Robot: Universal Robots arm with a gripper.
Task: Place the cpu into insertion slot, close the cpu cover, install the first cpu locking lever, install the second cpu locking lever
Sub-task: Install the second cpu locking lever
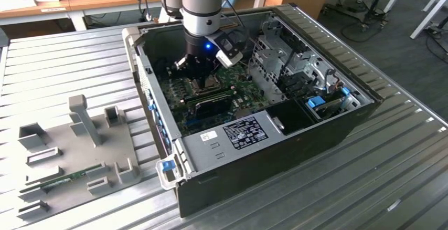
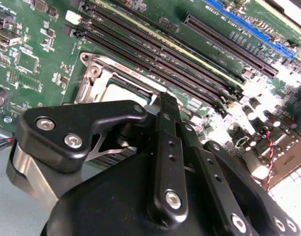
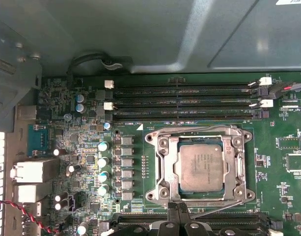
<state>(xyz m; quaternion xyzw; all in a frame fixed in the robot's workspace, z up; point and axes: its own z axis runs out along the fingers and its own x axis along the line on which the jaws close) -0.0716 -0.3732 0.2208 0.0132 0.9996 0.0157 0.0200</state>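
Ribbed metal counter (image 1: 392,177) fills the lower part of the exterior view. A grey fixture tray (image 1: 77,151) sits at the lower left, and the open computer case (image 1: 280,156) lies on its side in the middle. A white label (image 1: 245,132) sits on the case's near panel, but its print is too small for you to read.

In the first wrist view, the gripper (image 3: 177,214) enters at the bottom edge. Its fingers (image 3: 173,212) look pressed together with nothing between them, touching or just above the near edge of the socket. Just beyond, the cpu (image 3: 202,167) lies flat in its slot. The cpu cover (image 3: 166,164) appears folded down around it, with the chip showing through the window. The marks on the chip's top are illegible.

A thin locking lever (image 3: 216,207) runs slantwise by the fingertips, so you seem to be on the lever step, which calls for careful contact on that wire. Memory slots (image 3: 184,103) run across behind the socket.
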